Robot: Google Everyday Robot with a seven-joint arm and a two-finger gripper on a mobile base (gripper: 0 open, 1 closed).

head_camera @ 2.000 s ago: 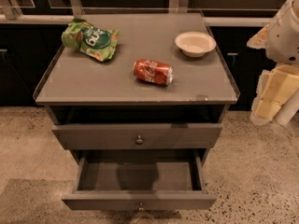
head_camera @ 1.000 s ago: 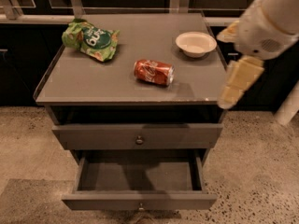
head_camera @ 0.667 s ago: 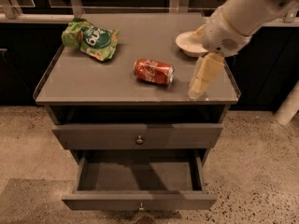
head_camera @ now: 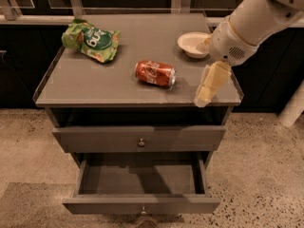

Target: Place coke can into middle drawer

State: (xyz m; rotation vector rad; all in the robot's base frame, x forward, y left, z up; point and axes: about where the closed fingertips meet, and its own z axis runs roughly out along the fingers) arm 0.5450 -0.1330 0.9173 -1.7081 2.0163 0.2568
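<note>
The coke can (head_camera: 155, 73) lies on its side near the middle of the grey cabinet top (head_camera: 85, 87). The middle drawer (head_camera: 104, 204) is pulled out below, and its inside is empty. My gripper (head_camera: 209, 85) hangs from the white arm over the right front corner of the top. It is to the right of the can, apart from it, and holds nothing.
A green snack bag (head_camera: 91, 40) lies at the back left of the top. A white bowl (head_camera: 192, 44) sits at the back right, partly behind my arm. The grey drawer front (head_camera: 95, 139) above the open drawer is shut. Speckled floor surrounds the cabinet.
My arm has swung in from the right edge of the view to over the cabinet's right front corner, closer to the can. The can, bag, bowl and drawers have not moved.
</note>
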